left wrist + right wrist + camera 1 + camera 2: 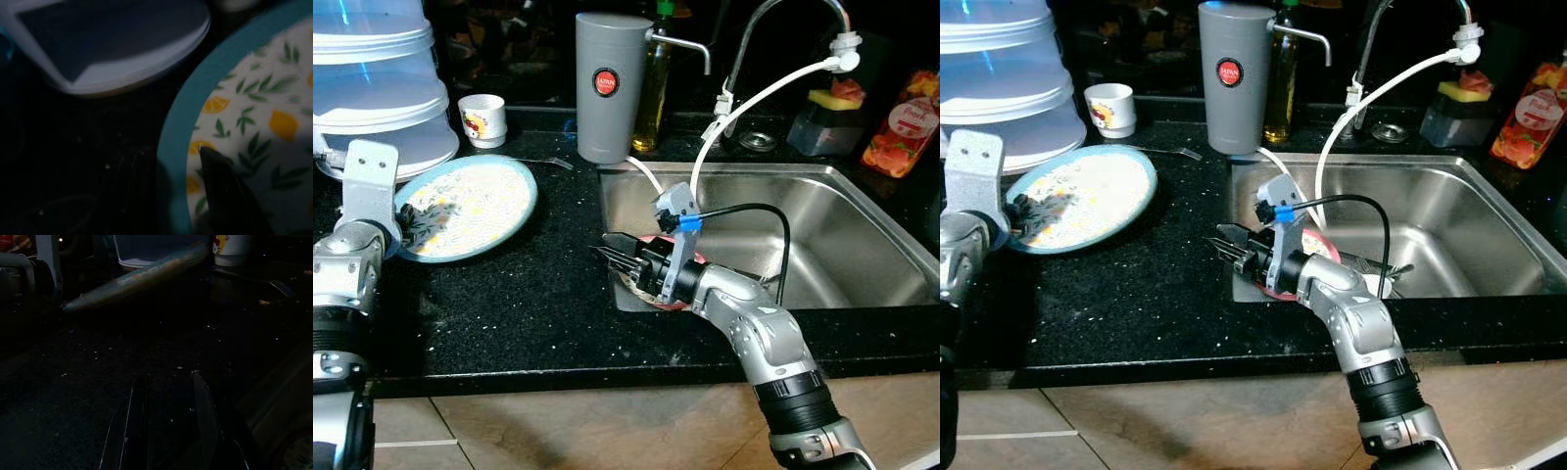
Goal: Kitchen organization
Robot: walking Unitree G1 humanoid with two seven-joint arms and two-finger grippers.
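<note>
Black speckled bench (538, 294) spanned the scene, with a steel sink (862, 245) sunk into its right half. Behind the sink rose a curved faucet (773, 20) trailing a white hose (744, 108). At the back left stood a stack of pale blue lidded containers (382, 88). Next to the sink's back left corner stood a tall grey canister (610, 83) with a round red label, an oil bottle (653, 93) just behind it. Lay tilted on the bench at left, a teal-rimmed plate (484, 201) patterned with lemons and leaves, just beside the containers. Reached over the plate's near-left rim, the left hand (419, 227); one black finger (220, 181) seen over the rim in the left wrist view, the other too dark to make out, so could not tell whether open or closed. Hovered at the sink's front left corner above the bench edge, the right hand (619, 257), fingers parted a little and holding nothing, pointing left toward the plate. Beneath its wrist in the sink, a red-rimmed dish (1317, 245) and some cutlery (1381, 266). Near the back wall beside the containers, a small white cup (482, 119) with a red print. Just right of the plate's far edge, a fork (548, 162).
</note>
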